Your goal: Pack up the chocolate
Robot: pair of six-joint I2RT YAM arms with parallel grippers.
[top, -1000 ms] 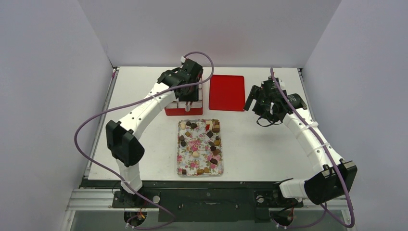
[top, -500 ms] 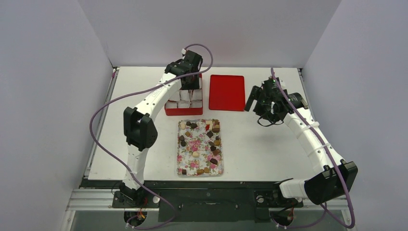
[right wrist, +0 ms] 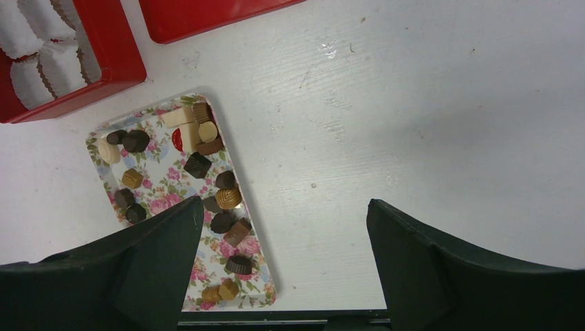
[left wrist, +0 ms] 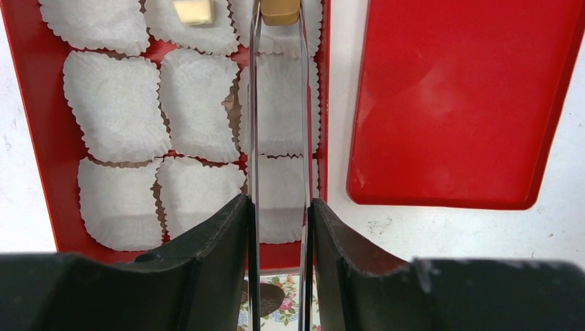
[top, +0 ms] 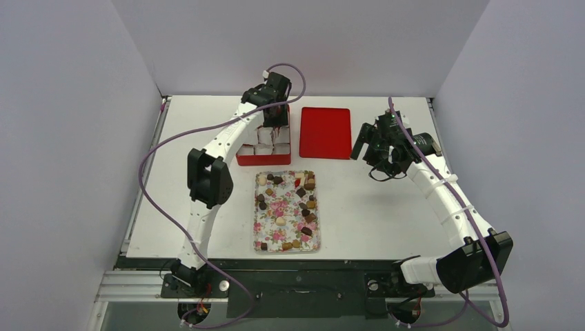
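One tan chocolate [left wrist: 279, 9] pinched in tongs [left wrist: 253, 103] over red box [left wrist: 34, 138].

A white table [top: 372, 221] with faint scuff marks is seen at centre frame. It is enclosed by a plain pale left wall [top: 69, 138], back wall [top: 296, 41] and right wall [top: 524, 103]. Even, diffuse lighting is noted.

Tray [right wrist: 162, 189] floral, box [left wrist: 27, 138] red, chocolate [right wrist: 198, 165] brown and cream.
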